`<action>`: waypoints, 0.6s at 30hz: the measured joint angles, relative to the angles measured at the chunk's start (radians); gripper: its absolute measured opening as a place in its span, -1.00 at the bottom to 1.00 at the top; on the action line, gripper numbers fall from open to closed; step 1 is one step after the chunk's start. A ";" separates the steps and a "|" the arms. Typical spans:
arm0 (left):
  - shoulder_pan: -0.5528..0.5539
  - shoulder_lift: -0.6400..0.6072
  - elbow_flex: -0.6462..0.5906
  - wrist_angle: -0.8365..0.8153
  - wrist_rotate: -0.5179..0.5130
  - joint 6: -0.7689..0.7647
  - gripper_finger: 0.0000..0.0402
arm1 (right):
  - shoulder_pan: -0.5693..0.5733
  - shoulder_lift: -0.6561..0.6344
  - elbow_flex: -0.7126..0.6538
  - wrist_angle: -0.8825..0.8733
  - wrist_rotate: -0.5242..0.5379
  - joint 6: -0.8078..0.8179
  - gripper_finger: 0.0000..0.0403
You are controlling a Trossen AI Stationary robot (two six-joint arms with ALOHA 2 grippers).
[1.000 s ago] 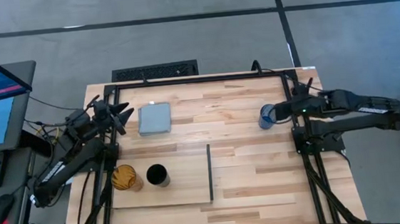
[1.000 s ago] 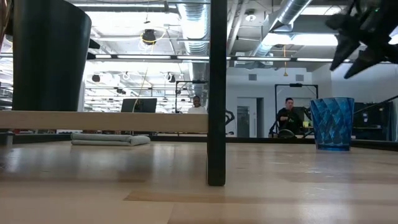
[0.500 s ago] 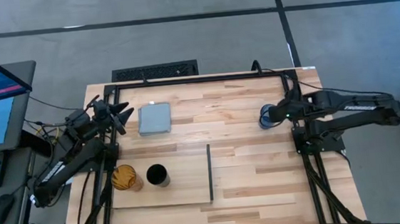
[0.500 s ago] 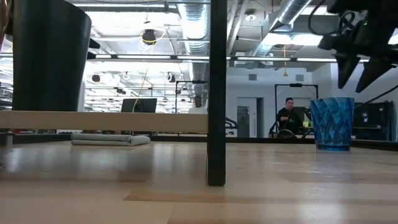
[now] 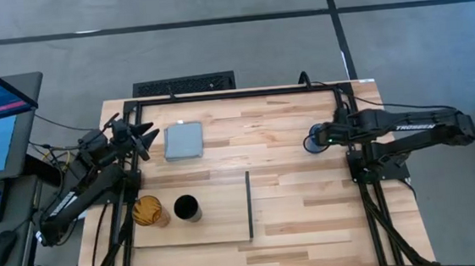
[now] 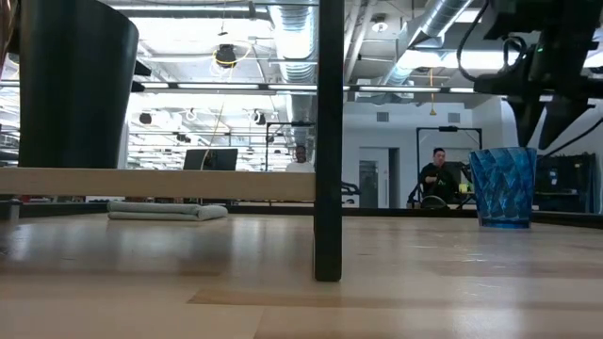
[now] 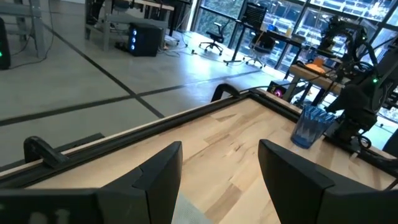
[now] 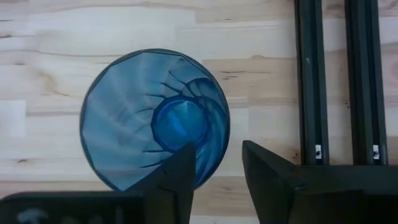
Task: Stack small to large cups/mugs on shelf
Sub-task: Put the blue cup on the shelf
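The blue translucent cup point(image 5: 309, 145) stands upright on its base on the tabletop near the right edge; it also shows in the low view point(image 6: 502, 186) and the right wrist view point(image 8: 143, 118). My right gripper point(image 8: 217, 150) is open, points straight down and hovers just above the cup's rim point(image 6: 539, 127), one finger over the inside and one outside. The amber cup point(image 5: 148, 210) and the black cup point(image 5: 186, 208) stand on the pale shelf board point(image 5: 218, 215). My left gripper point(image 5: 146, 140) is open and empty at the far left.
A grey-blue square pad point(image 5: 184, 141) lies beside my left gripper. The shelf's black strip point(image 5: 249, 204) stands as a dark post in the low view point(image 6: 330, 141). The black frame rail point(image 8: 323, 81) runs close beside the blue cup. People sit in the room behind.
My right gripper has moved a little toward the table's left edge, over the blue cup, has tipped from slanting to pointing straight down, and has come down closer to the rim. The cup has stayed in place.
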State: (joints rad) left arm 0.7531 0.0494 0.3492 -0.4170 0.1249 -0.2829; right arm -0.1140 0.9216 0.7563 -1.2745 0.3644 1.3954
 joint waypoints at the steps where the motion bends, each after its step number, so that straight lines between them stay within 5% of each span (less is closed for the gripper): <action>1: 0.000 0.000 0.000 0.000 0.000 0.000 0.01 | 0.000 0.007 0.000 0.000 0.000 0.001 -0.24; 18: 0.000 0.000 0.000 -0.016 0.027 -0.002 0.01 | -0.137 0.140 0.000 0.070 -0.024 -0.048 -0.28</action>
State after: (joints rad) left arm 0.7532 0.0494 0.3492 -0.4334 0.1520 -0.2848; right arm -0.2510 1.0615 0.7563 -1.2047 0.3408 1.3469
